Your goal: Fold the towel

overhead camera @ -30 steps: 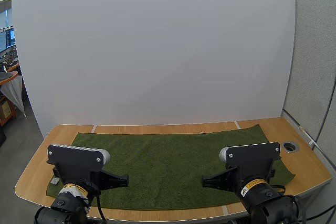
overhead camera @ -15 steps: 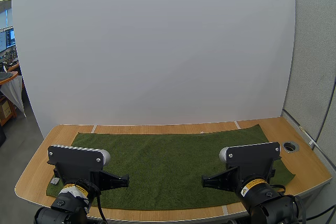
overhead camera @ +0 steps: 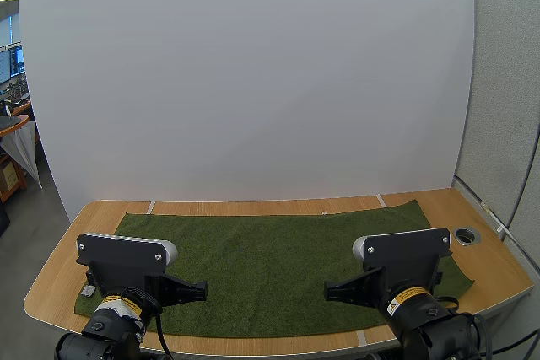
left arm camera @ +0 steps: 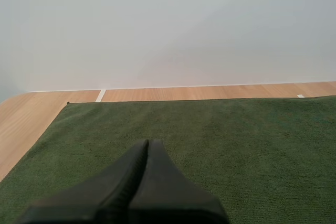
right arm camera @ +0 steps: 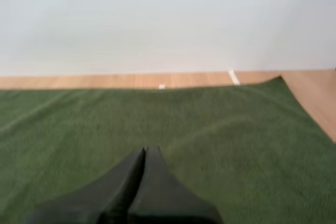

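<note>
Wooden table (overhead camera: 59, 271) has the green towel (overhead camera: 270, 263) lying flat and spread wide across it. Only my right gripper has moved in the last second. My left gripper (overhead camera: 202, 291) and right gripper (overhead camera: 328, 294) hang over its near part, both closed and empty, so folding hasn't begun.

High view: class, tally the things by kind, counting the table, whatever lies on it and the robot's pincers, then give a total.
towel, green, spread flat: 1
table, wooden: 1
pincers, the left pincer and the right pincer, both shut over the towel: 2
Total: 4
</note>
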Action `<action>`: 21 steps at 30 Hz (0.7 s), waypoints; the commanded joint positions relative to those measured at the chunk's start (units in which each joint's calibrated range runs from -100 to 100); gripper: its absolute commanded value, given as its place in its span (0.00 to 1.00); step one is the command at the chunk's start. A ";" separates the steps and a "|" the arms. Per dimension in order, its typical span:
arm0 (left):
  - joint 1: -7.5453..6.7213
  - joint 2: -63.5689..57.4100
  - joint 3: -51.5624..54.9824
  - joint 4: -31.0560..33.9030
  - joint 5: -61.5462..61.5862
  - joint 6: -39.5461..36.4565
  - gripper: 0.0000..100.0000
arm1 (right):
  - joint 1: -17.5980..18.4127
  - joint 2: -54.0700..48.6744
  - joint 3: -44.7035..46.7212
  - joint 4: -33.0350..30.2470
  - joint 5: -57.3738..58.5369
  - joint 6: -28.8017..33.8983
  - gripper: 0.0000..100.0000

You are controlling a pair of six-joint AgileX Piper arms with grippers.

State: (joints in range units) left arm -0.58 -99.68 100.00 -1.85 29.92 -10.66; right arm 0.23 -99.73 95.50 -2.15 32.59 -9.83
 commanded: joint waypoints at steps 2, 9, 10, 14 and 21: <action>-0.16 -0.32 0.00 -0.90 -0.33 -0.40 0.00 | 0.07 -0.27 -7.38 0.15 -1.28 0.26 0.00; -0.16 -0.32 0.00 -0.90 -0.33 -0.40 0.00 | 0.07 -0.27 -19.72 -0.44 3.20 0.26 0.00; -0.16 -0.32 0.00 -0.90 -0.33 -0.40 0.00 | 0.07 -0.27 -21.28 -0.72 3.38 0.26 0.00; -0.16 -0.32 0.00 -0.90 -0.33 -0.40 0.00 | 0.07 -0.27 -25.31 -0.72 5.67 0.26 0.00; -0.16 -0.32 0.00 -0.68 -0.33 -0.40 0.00 | 0.07 -0.27 -28.24 -2.70 7.82 0.26 0.00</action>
State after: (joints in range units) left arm -0.58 -99.68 100.00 -1.85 30.06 -10.66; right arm 0.23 -100.00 68.46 -2.56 39.47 -9.83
